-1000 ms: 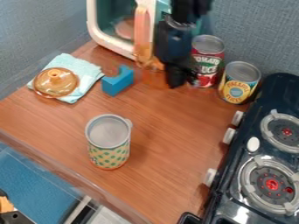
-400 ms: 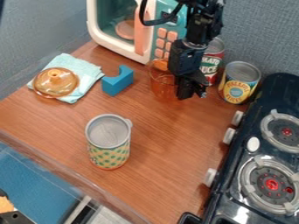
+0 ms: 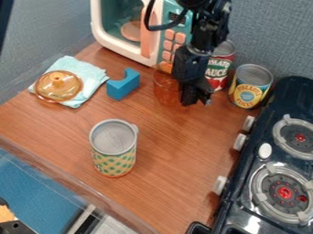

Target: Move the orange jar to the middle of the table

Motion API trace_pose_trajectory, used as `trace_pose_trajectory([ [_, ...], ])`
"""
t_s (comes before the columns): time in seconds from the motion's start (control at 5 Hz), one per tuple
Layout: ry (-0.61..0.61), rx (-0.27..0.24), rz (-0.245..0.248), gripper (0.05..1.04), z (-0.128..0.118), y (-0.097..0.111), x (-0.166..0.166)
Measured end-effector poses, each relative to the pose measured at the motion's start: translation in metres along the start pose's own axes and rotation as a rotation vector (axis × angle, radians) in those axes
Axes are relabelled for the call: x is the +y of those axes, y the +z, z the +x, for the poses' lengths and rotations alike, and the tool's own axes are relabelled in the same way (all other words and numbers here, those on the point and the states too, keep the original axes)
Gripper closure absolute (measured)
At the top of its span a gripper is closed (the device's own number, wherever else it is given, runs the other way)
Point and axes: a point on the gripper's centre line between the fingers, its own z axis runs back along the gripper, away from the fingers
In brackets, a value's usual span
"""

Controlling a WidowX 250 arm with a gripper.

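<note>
- Camera view, clock read with 12 at the top edge: the orange jar [image 3: 165,90] has come away from the toy microwave [image 3: 167,45] toward 5 o'clock since the earliest frame, then slid slightly toward 9 o'clock in the latest step.
- The end effector [image 3: 196,99] has made much the same trip, which suggests that jar and arm are travelling together.
- For the task, that looks like an early gain: the jar is nearer the middle of the surface [image 3: 177,151] but appears short of it, at about 1 o'clock from that middle.
- The arm comes in from 12 to 1 o'clock and slants down, its end effector hanging low at the jar's 3 o'clock side and overlapping it in the view.
- Whether the end effector is spread, pressed together or pinching the jar's wall cannot be told; nor can it be told whether the jar is lifted.
- The likely next move is a carry or drag toward 7 o'clock, halting before the green-dotted container [image 3: 114,153], which could be knocked.
- The blue block [image 3: 124,87] sits near the jar at 9 o'clock, so too wide a swing that way could clip it.
- The thin-looking, see-through jar could tip if pulled from one side only.
</note>
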Motion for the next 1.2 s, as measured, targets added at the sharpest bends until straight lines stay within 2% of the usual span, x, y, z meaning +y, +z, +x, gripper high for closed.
trace_pose_trajectory([
  [0.2, -0.002, -0.012, 0.003, 0.824, 0.001, 0.0, 0.001],
  [0.6, -0.018, -0.024, 0.01, 0.224, 0.004, -0.001, 0.003],
  [0.8, -0.028, -0.042, 0.006, 0.065, 0.007, -0.003, 0.005],
  [1.0, -0.016, -0.005, -0.001, 0.073, 0.009, 0.022, 0.005],
  [1.2, 0.054, 0.105, -0.007, 0.077, 0.025, 0.057, -0.007],
])
